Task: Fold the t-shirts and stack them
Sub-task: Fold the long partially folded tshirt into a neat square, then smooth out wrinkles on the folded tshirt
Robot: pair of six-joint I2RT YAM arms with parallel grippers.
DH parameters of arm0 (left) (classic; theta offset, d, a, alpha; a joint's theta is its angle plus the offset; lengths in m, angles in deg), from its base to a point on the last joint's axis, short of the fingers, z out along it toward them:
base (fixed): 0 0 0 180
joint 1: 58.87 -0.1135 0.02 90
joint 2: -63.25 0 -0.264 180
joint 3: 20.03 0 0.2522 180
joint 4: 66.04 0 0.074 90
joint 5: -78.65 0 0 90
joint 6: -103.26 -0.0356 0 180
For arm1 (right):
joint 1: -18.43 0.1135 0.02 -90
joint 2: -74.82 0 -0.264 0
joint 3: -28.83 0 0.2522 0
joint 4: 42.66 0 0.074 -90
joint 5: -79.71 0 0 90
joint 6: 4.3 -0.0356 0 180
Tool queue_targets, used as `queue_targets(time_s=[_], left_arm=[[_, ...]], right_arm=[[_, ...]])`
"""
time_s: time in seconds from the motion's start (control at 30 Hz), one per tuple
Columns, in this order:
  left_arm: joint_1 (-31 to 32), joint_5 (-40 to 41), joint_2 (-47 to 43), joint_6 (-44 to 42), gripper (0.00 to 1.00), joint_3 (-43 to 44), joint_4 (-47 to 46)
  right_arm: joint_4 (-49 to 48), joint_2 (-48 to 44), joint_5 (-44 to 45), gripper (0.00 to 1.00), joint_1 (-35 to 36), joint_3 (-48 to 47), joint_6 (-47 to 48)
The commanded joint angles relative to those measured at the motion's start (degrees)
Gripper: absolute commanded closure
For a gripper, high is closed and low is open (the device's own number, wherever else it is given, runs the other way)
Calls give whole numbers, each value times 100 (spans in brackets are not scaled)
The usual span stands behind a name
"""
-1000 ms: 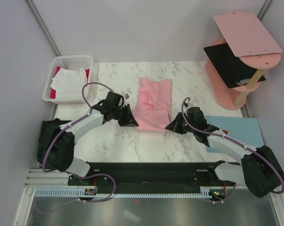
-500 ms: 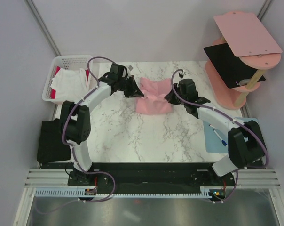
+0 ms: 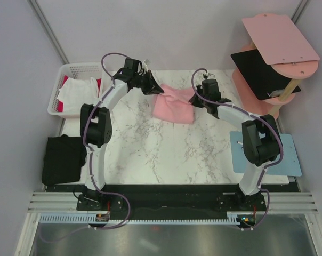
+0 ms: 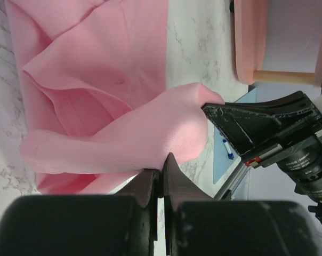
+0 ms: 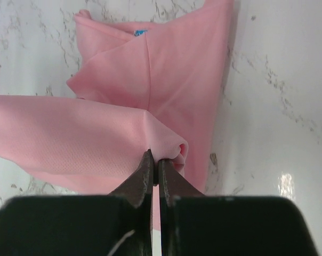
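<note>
A light pink t-shirt (image 3: 174,105) lies on the marble table at the far middle, folded over on itself. My left gripper (image 3: 157,89) is shut on its far left corner, and my right gripper (image 3: 192,99) is shut on its far right corner. In the left wrist view the pinched pink cloth (image 4: 150,133) stretches away from the left gripper (image 4: 161,172) towards the black right gripper. The right wrist view has the pink t-shirt (image 5: 166,74) below and a fold nipped in the right gripper (image 5: 155,165). A black t-shirt (image 3: 62,159) lies folded at the near left.
A white basket (image 3: 78,69) at the far left holds white and red cloth. A pink shelf (image 3: 275,58) with a black board stands at the far right. A light blue mat (image 3: 281,154) lies at the near right with a small pen on it.
Both grippers have carried the pink shirt's near edge from the middle of the table up to its far edge, folding it in half. Both arms now stretch far out.
</note>
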Motion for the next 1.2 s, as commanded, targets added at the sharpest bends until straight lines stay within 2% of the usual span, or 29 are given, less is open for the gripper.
queue_targets(time_s=[0.0,0.13,0.27,0.33,0.37,0.4,0.43,0.47,0.5,0.53,0.57,0.6,0.63,0.83,0.97,1.07,1.17], left_arm=[[-135,-414,515,-27,98,720,27],[-188,-695,1104,113,98,1379,27],[-258,-854,1772,333,98,2449,0],[-354,-906,2088,543,96,2689,-401],[-390,-950,2142,823,81,2716,-613],[-425,-985,2186,956,62,2716,-745],[-469,-1055,2230,1010,27,2716,-930],[-469,-1039,2187,923,12,2655,-923],[-461,-1004,2073,827,1,2515,-923],[-417,-864,1750,721,0,2036,-966],[-391,-819,1520,520,0,1735,-1193],[-355,-775,1309,440,0,1427,-1326],[-312,-618,863,361,0,815,-1440],[-48,288,-98,-273,0,-726,-1608],[84,455,-134,-326,3,-1247,-1608],[190,526,-11,-334,7,-1484,-1678],[251,728,15,-299,9,-1757,-1862]], right_arm=[[-393,533,-203,95,-169,-930,168],[-384,1027,-291,94,-274,-1494,159],[-436,1457,-239,93,-380,-1933,106],[-550,1747,-212,92,-476,-2180,36],[-638,1844,-203,92,-511,-2241,-51],[-856,2071,-168,92,-520,-2372,-104],[-972,2186,-159,92,-538,-2443,-157],[-1095,2301,-142,86,-538,-2522,-253],[-1357,2502,-116,76,-547,-2601,-324],[-1533,2574,-133,63,-564,-2611,-351],[-1692,2609,-142,33,-556,-2585,-377],[-1894,2592,-98,13,-556,-2498,-377],[-1965,2531,-80,2,-556,-2427,-377],[-1975,1442,315,2,-556,-1303,-158],[-1632,818,377,2,-556,-731,-35],[-1361,703,263,2,-556,-327,-87],[-1508,676,140,2,-556,68,-157]])
